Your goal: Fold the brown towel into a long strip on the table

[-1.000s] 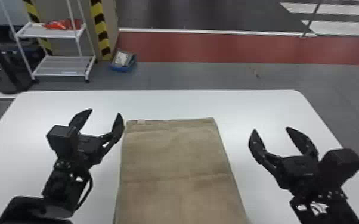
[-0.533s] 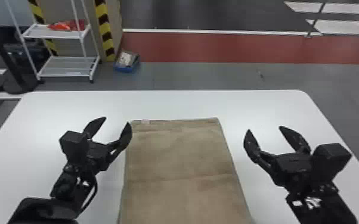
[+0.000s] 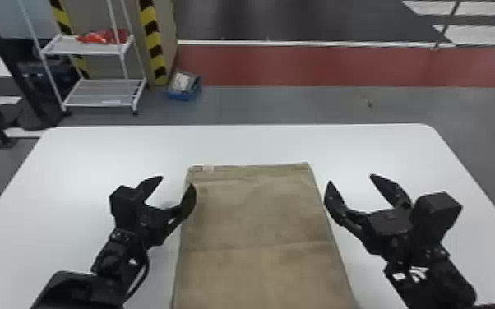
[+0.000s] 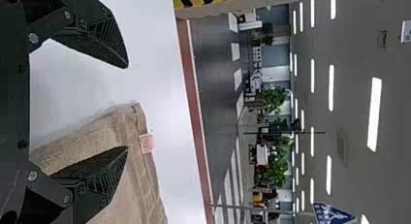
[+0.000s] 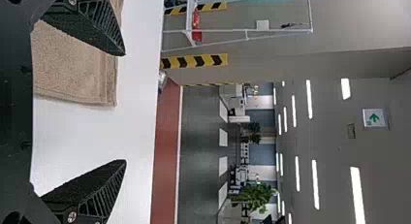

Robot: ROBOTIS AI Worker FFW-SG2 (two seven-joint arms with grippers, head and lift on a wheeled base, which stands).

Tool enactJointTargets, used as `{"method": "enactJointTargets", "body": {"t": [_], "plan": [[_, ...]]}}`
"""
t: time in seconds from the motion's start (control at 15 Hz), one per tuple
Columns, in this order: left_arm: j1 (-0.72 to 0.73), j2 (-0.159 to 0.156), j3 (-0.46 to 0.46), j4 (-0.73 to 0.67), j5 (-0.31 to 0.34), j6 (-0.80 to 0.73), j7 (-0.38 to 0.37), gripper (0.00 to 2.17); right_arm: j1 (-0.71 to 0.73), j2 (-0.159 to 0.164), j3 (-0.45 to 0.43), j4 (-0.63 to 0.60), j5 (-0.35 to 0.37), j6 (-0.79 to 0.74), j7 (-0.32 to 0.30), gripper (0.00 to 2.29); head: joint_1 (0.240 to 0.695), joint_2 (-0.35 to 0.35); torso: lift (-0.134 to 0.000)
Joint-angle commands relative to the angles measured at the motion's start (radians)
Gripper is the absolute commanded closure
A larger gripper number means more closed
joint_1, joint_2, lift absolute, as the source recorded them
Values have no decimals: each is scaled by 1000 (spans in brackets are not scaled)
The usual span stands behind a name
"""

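Brown towel [image 3: 255, 222] flat, creased across, pale tag [image 3: 208, 168], left end effector [image 3: 176, 181] open, right end effector [image 3: 350, 178] open

Left gripper [image 3: 177, 181], fingers parted, at left of frame; brown towel [image 4: 138, 185] at lower left, its pinkish tag [image 4: 146, 143] near one corner, on white table [image 4: 155, 64]; plants [image 4: 272, 100] right of centre; ceiling lights [image 4: 374, 112] at right

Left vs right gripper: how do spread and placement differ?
Spread: the right gripper is open wider than the left gripper.
Placement, head view: the left gripper's inner finger overlaps the brown towel's left edge; the right gripper sits just outside its right edge.
Shared: both are open, hold nothing and point toward the table's far side.
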Motion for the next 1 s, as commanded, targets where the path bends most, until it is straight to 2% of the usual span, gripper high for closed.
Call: {"method": "enactJointTargets", "body": {"t": [0.0, 0.33, 0.4, 0.47, 0.93], "plan": [[-1, -5, -6, 0, -3, 21, -3, 329, -12, -16, 1, 14, -16, 5, 0, 93, 695, -9, -115], [11, -5, -42, -34, 3, 46, -48, 333, -23, -17, -1, 15, -16, 21, 0, 93, 695, -30, -115], [12, -5, -52, -41, 0, 55, -52, 356, -23, -19, -2, 15, -16, 24, 0, 93, 695, -41, -115], [12, -5, -57, -46, 0, 73, -61, 491, -25, -19, -2, 15, -16, 24, 0, 93, 695, -48, -115], [6, -6, -62, -45, -13, 107, -49, 515, -22, -24, -1, 9, -17, 30, 0, 93, 695, -67, -115]]}}
